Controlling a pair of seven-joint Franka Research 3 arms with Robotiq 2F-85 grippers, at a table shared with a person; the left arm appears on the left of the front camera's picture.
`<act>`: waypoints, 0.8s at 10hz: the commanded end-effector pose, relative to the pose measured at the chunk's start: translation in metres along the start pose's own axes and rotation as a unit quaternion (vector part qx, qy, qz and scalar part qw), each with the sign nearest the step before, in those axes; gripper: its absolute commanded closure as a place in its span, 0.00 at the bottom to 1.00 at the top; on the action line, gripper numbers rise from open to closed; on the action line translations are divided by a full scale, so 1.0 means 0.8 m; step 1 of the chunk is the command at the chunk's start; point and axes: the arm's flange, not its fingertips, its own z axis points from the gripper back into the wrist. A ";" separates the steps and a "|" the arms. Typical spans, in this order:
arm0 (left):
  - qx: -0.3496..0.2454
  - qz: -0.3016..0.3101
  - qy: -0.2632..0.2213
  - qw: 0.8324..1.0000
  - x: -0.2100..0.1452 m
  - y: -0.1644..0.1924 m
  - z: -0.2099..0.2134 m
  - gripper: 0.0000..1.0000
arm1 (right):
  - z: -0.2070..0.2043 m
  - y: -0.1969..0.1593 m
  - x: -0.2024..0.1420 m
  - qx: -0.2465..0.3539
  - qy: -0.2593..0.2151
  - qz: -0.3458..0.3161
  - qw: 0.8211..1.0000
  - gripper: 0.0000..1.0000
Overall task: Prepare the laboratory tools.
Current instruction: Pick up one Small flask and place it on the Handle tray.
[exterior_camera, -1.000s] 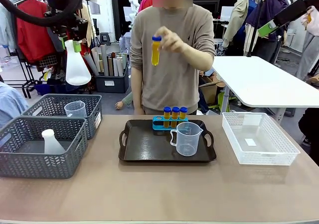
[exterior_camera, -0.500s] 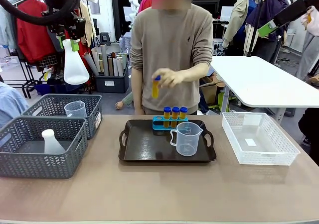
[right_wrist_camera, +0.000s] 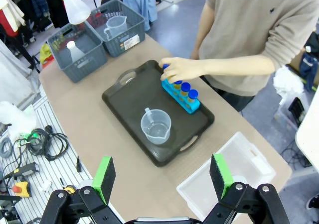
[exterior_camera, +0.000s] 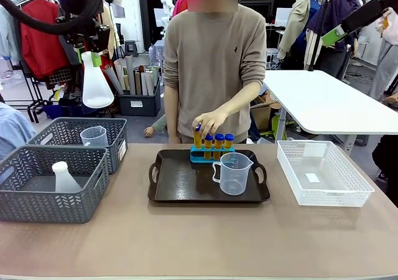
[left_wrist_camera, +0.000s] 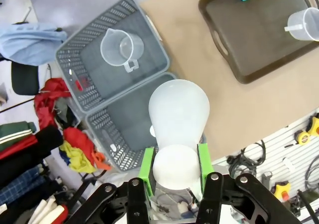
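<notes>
So the white conical flask (exterior_camera: 97, 84) hangs neck-up from the left gripper (exterior_camera: 91, 57), green pads clamped either side of its neck, way up over the two grey baskets (exterior_camera: 53, 183). Straight below it another flask (exterior_camera: 64, 177) sits in the nearer basket, a beaker (exterior_camera: 94, 135) in the farther one. Off toward the middle, the person's hand (exterior_camera: 210, 122) is pushing a tube (exterior_camera: 198, 136) into the blue rack (exterior_camera: 212, 153) on the black tray (exterior_camera: 180, 183), beside a clear beaker (exterior_camera: 234, 173). The right gripper (right_wrist_camera: 162, 178) is spread wide, empty, high up off to the right. The held neck itself shows between the pads.
</notes>
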 end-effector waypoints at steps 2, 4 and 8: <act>-0.007 -0.027 0.008 1.000 0.036 -0.032 -0.011 1.00 | 0.002 0.001 0.000 0.002 -0.001 0.003 1.000 0.00; -0.008 -0.046 0.010 0.999 0.060 -0.062 -0.021 1.00 | 0.002 0.001 0.000 0.002 -0.001 0.003 1.000 0.00; -0.029 -0.092 -0.007 0.995 0.103 -0.118 -0.072 1.00 | 0.002 0.001 0.000 0.002 -0.001 0.003 1.000 0.00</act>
